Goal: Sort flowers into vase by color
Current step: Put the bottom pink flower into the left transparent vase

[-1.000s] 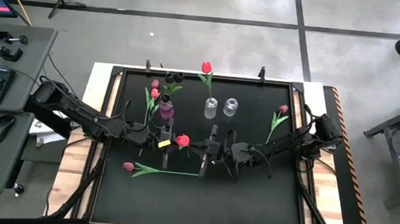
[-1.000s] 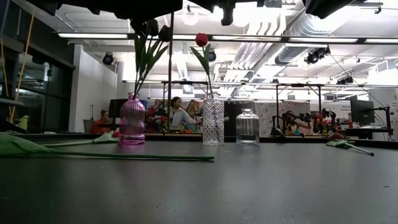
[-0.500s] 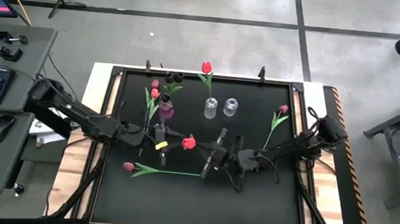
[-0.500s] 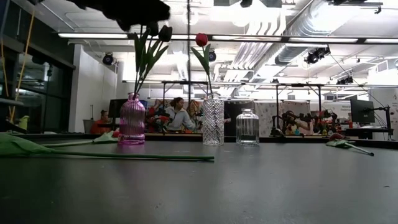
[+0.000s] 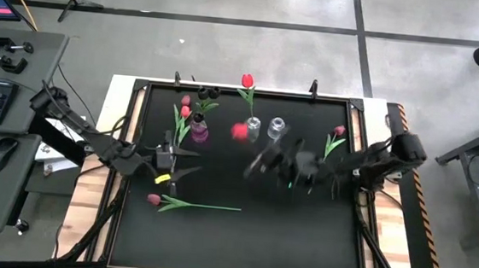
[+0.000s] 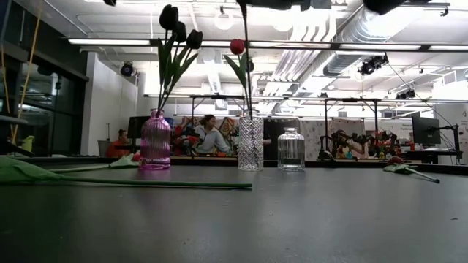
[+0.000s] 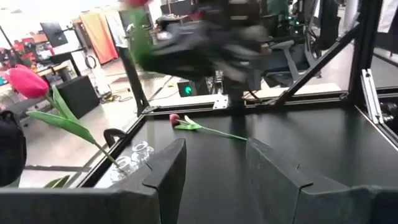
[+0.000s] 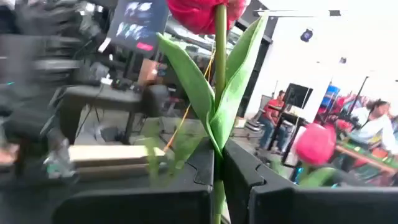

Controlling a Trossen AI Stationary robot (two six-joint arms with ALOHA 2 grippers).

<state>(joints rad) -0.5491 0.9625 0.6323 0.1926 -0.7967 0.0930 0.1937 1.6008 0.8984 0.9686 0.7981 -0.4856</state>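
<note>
**Red tulip carried toward the clear vases**

Seen from above, a black table held three small vases near its far edge: a pink vase [image 5: 198, 132] with dark tulips in it, a cut-glass vase [image 5: 252, 128] with one red tulip [image 5: 247, 82] standing in it, and an empty clear vase [image 5: 276, 127] just beside that.

The right gripper [image 8: 219, 171] was clenched on the green stem of another red tulip [image 5: 239, 131], whose head hung just beside the cut-glass vase (the arm itself showed only as a blur over the table's middle). In the right wrist view the stem ran upright between the two fingers, leaves spreading above them.

The left gripper [image 5: 172, 156] hovered over the left part of the table with its jaws parted and nothing between them.

Three tulips lay loose: a pink one [image 5: 154, 199] near the front left, its long stem stretched to the right, one beside the pink vase, and another pink one [image 5: 338, 131] on the right side.

To do this step well, the stem's lower end probably needed to be lined up over the cut-glass vase's narrow mouth, kept vertical, then lowered slowly so it did not snag the tulip already inside or tip the vase, and released only once seated
</note>
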